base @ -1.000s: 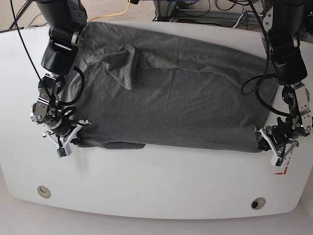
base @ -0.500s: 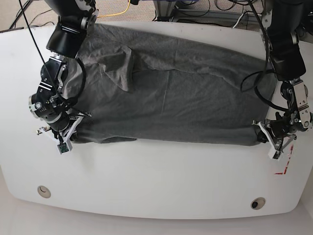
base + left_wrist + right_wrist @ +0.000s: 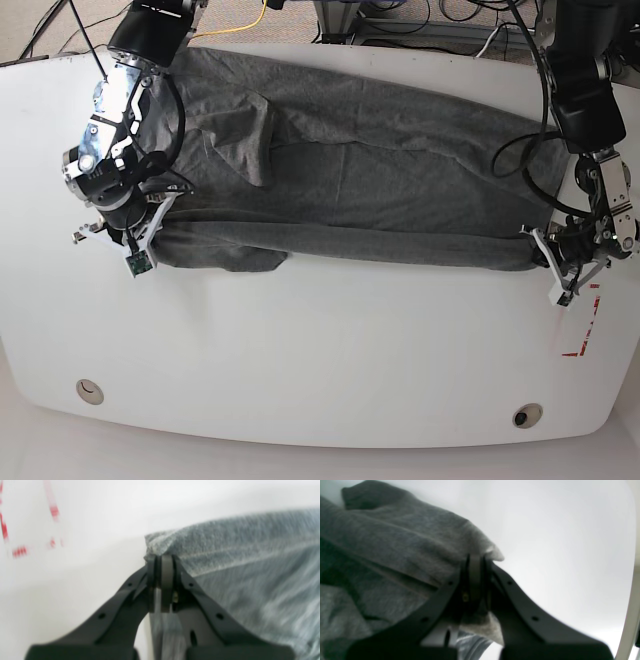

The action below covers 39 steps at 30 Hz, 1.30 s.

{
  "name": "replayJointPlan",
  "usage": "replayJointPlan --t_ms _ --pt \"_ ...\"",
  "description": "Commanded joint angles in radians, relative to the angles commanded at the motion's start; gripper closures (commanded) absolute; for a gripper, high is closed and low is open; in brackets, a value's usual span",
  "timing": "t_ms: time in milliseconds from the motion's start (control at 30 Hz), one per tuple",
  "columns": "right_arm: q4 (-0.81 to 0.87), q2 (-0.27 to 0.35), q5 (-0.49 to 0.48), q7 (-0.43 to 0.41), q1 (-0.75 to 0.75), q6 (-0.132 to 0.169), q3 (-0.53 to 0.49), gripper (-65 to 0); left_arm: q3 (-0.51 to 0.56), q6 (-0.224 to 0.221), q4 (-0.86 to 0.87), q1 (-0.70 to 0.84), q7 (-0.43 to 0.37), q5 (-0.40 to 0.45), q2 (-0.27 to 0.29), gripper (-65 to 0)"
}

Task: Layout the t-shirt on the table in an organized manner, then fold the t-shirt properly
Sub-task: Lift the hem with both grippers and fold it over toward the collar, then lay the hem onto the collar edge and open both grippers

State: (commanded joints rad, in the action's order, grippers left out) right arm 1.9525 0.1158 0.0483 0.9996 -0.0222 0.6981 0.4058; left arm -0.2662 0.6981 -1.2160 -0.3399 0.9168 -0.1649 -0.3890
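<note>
The t-shirt (image 3: 350, 190) is being spread across the white surface (image 3: 300, 370), its near edge raised into a rolled fold. One corner of that edge is being pinched in the left claw (image 3: 161, 562), whose jaws are pressed together on the cloth, beside the red dashed mark (image 3: 582, 335). The opposite corner is being clamped likewise in the right claw (image 3: 475, 565). Both arms are being reached down from the far side, wrists bent low over the surface.

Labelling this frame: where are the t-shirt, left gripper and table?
t-shirt (image 3: 400, 190), base view, middle of the cloth.
left gripper (image 3: 162, 562), left wrist view, shut fingertips.
table (image 3: 320, 360), base view, bare near surface.
</note>
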Motion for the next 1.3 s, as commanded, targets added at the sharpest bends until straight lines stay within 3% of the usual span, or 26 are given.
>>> replayJointPlan --t_ms 333,700,1167,1300 --pt "0.075 -0.046 0.002 0.026 0.144 0.0 0.003 0.0 0.002 0.0 -0.184 0.118 0.12 0.0 0.0 -0.3" --pt "0.075 -0.089 0.002 0.025 0.249 0.0 0.003 0.0 0.002 0.0 -0.252 0.219 0.123 0.006 -0.008 -0.3" --pt "0.072 -0.101 0.002 0.023 0.259 0.0 0.052 -0.2 0.074 0.0 -0.25 0.275 0.121 0.002 -0.08 -0.4" --pt "0.072 -0.101 0.002 0.023 0.278 0.0 0.052 -5.7 0.075 0.0 -0.252 0.275 0.121 0.002 -0.091 -0.6"
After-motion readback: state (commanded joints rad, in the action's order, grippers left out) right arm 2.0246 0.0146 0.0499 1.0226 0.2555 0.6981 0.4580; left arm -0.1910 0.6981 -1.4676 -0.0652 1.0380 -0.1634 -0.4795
